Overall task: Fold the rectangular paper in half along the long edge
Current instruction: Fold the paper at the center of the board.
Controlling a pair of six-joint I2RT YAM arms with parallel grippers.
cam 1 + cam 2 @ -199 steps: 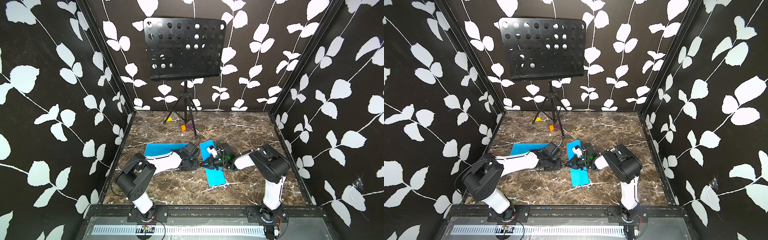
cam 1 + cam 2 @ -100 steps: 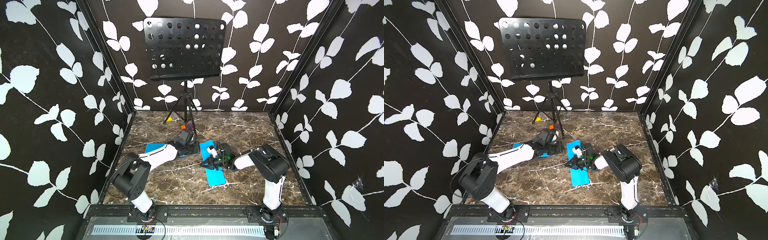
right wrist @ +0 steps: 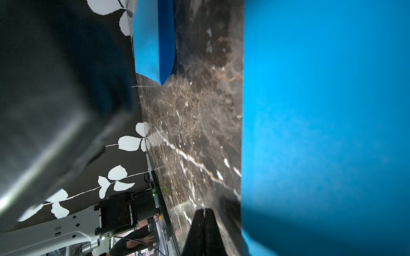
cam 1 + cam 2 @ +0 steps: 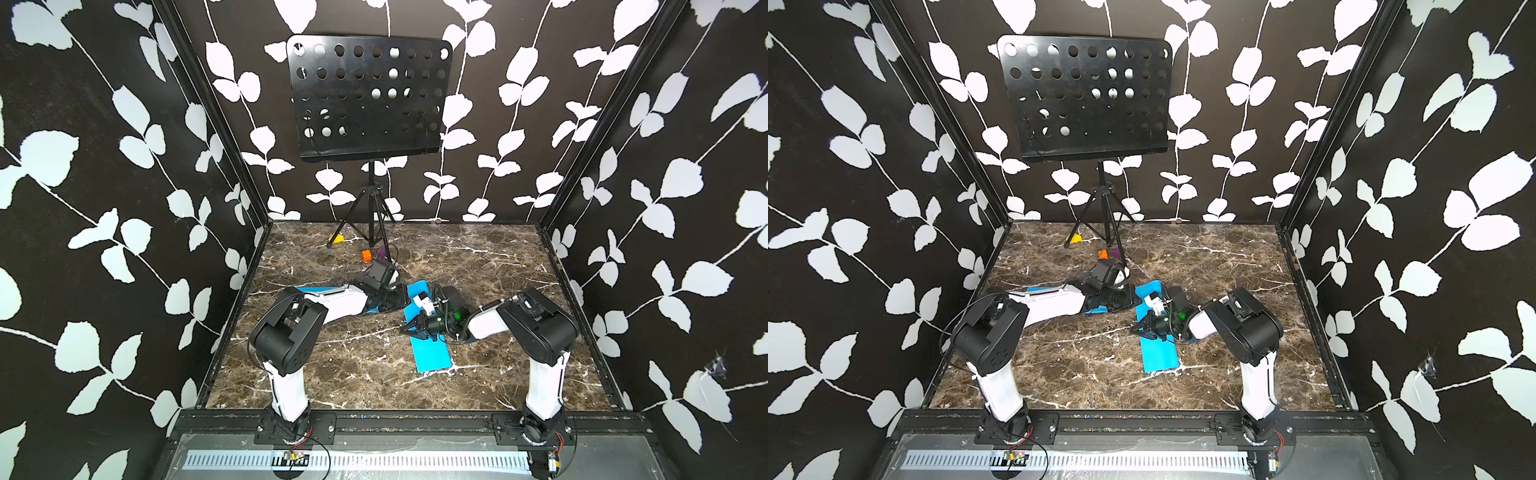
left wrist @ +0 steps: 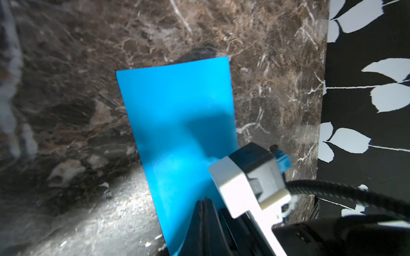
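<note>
A narrow blue paper (image 4: 433, 353) (image 4: 1160, 353) lies as a long strip on the marble floor, running from the middle toward the front. My left gripper (image 4: 402, 296) (image 4: 1139, 300) is shut, and its tips (image 5: 204, 200) rest low over the strip's far end (image 5: 177, 115). My right gripper (image 4: 406, 331) (image 4: 1133, 329) is also shut. That arm lies across the strip's middle, with its tips (image 3: 205, 210) over bare marble just beside the paper's long edge (image 3: 321, 133). Nothing shows between either pair of fingers.
A second blue sheet (image 4: 305, 289) (image 4: 1038, 291) lies partly under my left forearm. A black music stand (image 4: 365, 99) on a tripod stands at the back centre. Near its legs are small yellow (image 4: 336, 238), orange (image 4: 366, 255) and purple (image 4: 382, 251) blocks. Patterned walls close in three sides.
My left gripper closed, lifted from the marble just left of the blue strip and moved toward the back, to the strip's far end. The right arm has not moved.
</note>
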